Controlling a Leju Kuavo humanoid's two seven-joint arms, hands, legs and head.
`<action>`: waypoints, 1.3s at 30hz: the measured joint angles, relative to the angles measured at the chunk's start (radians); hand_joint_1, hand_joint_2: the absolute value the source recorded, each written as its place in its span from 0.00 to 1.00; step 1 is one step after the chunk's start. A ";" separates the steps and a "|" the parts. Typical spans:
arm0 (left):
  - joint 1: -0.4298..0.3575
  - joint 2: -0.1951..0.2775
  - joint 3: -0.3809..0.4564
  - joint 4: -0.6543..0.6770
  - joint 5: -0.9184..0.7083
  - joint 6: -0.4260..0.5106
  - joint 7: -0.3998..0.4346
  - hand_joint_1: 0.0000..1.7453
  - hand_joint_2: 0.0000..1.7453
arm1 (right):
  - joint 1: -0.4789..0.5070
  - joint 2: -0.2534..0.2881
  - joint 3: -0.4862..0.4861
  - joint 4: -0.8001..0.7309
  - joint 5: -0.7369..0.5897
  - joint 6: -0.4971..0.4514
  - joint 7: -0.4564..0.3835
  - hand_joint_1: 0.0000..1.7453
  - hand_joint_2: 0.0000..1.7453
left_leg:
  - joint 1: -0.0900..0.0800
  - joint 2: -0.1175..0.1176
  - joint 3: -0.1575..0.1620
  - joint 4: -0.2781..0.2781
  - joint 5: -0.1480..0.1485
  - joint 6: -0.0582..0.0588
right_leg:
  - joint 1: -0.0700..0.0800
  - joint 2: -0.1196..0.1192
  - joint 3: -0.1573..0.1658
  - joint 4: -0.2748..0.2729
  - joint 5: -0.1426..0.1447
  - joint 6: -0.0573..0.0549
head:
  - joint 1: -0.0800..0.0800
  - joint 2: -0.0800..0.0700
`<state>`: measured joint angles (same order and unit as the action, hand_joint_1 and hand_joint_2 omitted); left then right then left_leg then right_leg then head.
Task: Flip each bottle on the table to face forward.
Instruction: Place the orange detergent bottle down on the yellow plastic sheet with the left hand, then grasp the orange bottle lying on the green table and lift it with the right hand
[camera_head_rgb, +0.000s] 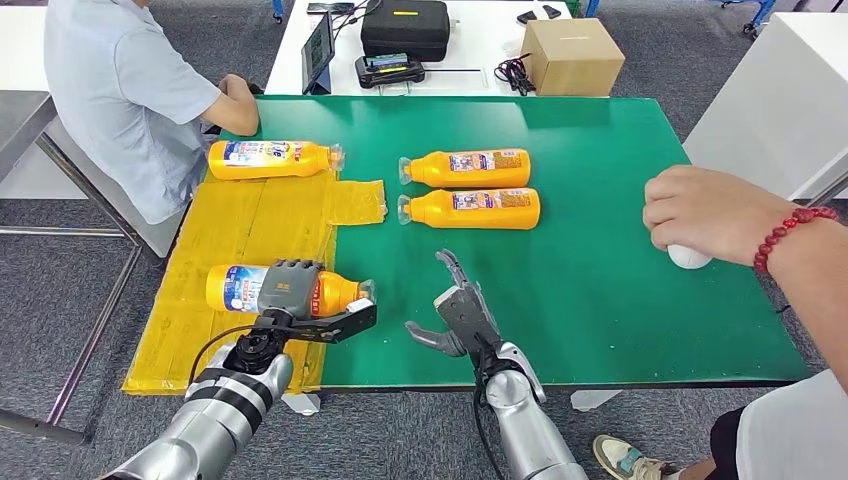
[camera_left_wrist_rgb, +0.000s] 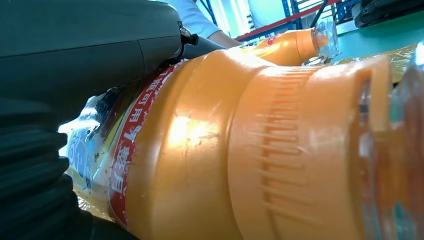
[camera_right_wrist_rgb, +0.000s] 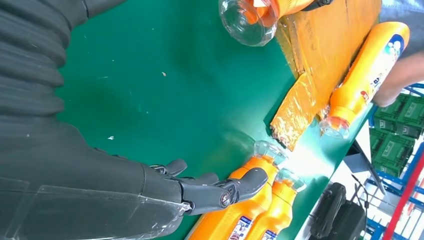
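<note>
Four orange bottles with clear caps lie on their sides. My left hand (camera_head_rgb: 292, 296) grips the near-left bottle (camera_head_rgb: 236, 287) on the yellow sheet (camera_head_rgb: 250, 225), fingers over its body and thumb by its neck. In the left wrist view this bottle (camera_left_wrist_rgb: 240, 150) lies against my palm (camera_left_wrist_rgb: 75, 60). Another bottle (camera_head_rgb: 270, 159) lies at the sheet's far end. Two bottles (camera_head_rgb: 470, 168) (camera_head_rgb: 475, 208) lie side by side mid-table, caps pointing left. My right hand (camera_head_rgb: 460, 310) hovers open over the green table (camera_head_rgb: 600, 270), near its front edge; its fingers (camera_right_wrist_rgb: 215, 192) point toward that pair (camera_right_wrist_rgb: 247, 212).
A seated person in a blue shirt (camera_head_rgb: 120, 90) leans on the far left corner. Another person's hand (camera_head_rgb: 705, 215) with a red bead bracelet rests on a white object at the right. A cardboard box (camera_head_rgb: 572, 55), a black case (camera_head_rgb: 405, 28) and a tablet (camera_head_rgb: 318, 50) stand behind the table.
</note>
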<state>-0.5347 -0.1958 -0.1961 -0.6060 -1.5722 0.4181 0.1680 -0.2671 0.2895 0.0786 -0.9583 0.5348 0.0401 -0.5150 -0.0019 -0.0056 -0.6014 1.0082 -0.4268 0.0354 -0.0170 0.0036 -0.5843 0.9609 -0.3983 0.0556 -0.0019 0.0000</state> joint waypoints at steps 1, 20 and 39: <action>-0.001 0.001 -0.002 0.001 0.000 0.000 0.001 1.00 1.00 | 0.000 0.000 0.000 0.001 0.000 0.000 0.000 0.00 1.00 | 0.000 0.000 0.000 0.000 0.000 0.000 | 0.000 0.000 0.000 0.000 0.000 0.000 | 0.000 0.000; -0.062 0.001 -0.013 0.103 0.030 -0.080 -0.145 0.00 1.00 | -0.018 -0.001 0.000 0.047 -0.009 -0.002 -0.022 0.00 1.00 | 0.000 -0.003 0.003 0.000 0.000 0.000 | 0.000 -0.003 0.005 0.000 0.000 0.000 | 0.000 0.000; -0.094 -0.017 0.069 0.143 0.010 -0.123 -0.178 0.00 1.00 | -0.049 -0.008 -0.001 0.093 -0.015 -0.018 -0.046 0.00 1.00 | 0.000 -0.003 0.007 0.000 0.000 0.000 | 0.000 -0.003 0.008 0.000 0.000 0.000 | 0.000 0.000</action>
<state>-0.6290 -0.2131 -0.1274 -0.4628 -1.5621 0.2951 -0.0099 -0.3165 0.2815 0.0779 -0.8648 0.5201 0.0223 -0.5609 -0.0020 -0.0089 -0.5941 1.0081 -0.4263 0.0355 -0.0171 0.0006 -0.5762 0.9609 -0.3984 0.0555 -0.0019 0.0000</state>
